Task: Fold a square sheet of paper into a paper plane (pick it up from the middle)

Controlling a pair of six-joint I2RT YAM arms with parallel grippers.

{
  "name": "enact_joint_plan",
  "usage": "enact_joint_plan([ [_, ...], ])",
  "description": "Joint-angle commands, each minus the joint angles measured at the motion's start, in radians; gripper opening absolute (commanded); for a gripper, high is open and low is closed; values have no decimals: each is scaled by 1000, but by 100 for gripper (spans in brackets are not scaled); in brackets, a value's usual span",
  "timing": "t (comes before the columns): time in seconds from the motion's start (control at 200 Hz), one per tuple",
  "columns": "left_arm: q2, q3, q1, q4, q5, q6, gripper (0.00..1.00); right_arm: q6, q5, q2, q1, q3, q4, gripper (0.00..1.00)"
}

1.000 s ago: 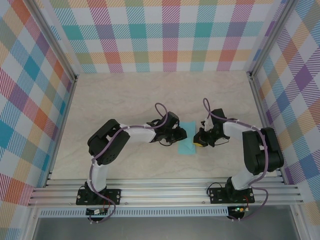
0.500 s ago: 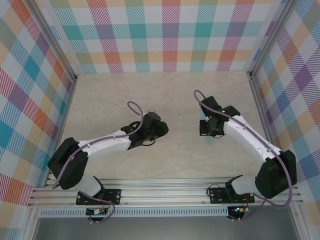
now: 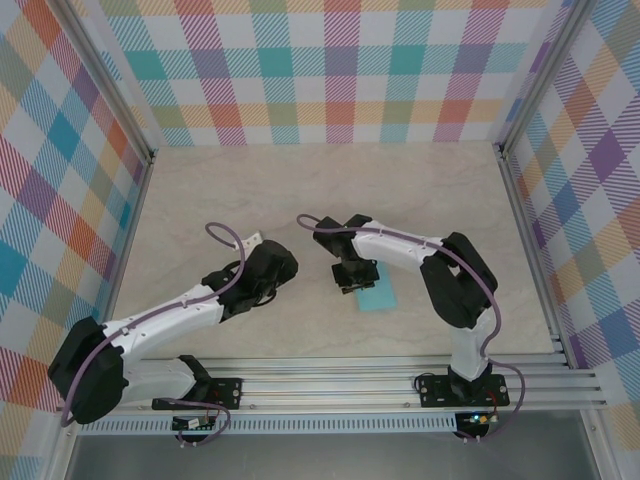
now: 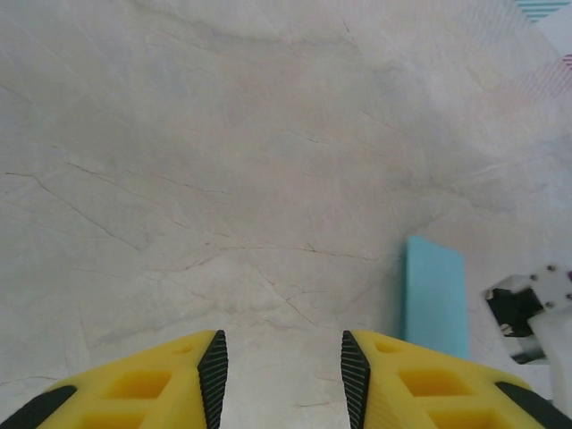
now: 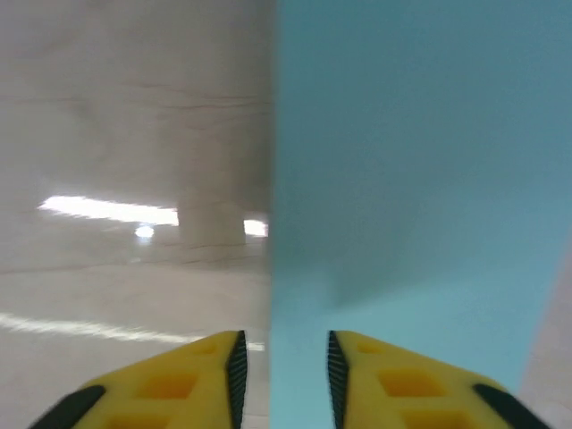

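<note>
Both pairs of jaws stand parted with nothing between them. The left gripper (image 4: 281, 375) shows its yellow fingers (image 4: 143, 389) with black pads and only bare marble-patterned table (image 3: 200, 200) in the gap. The right gripper (image 5: 283, 375) is also released, its jaws a little apart. It hangs low over the sheet of paper (image 3: 378, 296), and the sheet's left edge runs straight down into the gap between its fingertips.

The light-blue sheet lies flat on the table, slightly right of centre and in the nearer half. From above it looks like an oblong, not a square, and the right gripper covers its far left corner. From the left wrist it appears as a narrow upright strip at the right. The left gripper sits to the left of the sheet, well apart from it. The right arm reaches in from the right, bent at the elbow.
</note>
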Motion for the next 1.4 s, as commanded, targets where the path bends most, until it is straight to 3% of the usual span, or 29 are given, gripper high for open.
enact_joint_plan([
  [0.0, -21, -14, 16, -18, -9, 28, 43, 7, -148, -43, -10, 23, 62, 41],
  [0.085, 5, -3, 18, 3, 51, 64, 44, -8, -222, -111, -48, -43, 123, 51],
  [0.3, 218, 68, 7, 210, 377, 151, 40, -12, -326, -376, -287, -352, 298, 54],
  [0.435, 409, 207, -55, 266, 510, 196, 33, -47, -426, -429, -423, -465, 361, 54],
  [0.65, 620, 410, -110, 214, 538, 218, 30, -63, -497, -418, -486, -535, 422, 54],
  [0.84, 751, 489, -113, 163, 541, 202, 28, -74, -491, -407, -490, -553, 441, 54],
  [1.395, 831, 456, -110, 133, 501, 189, 22, -69, -532, -411, -492, -569, 472, 55],
])
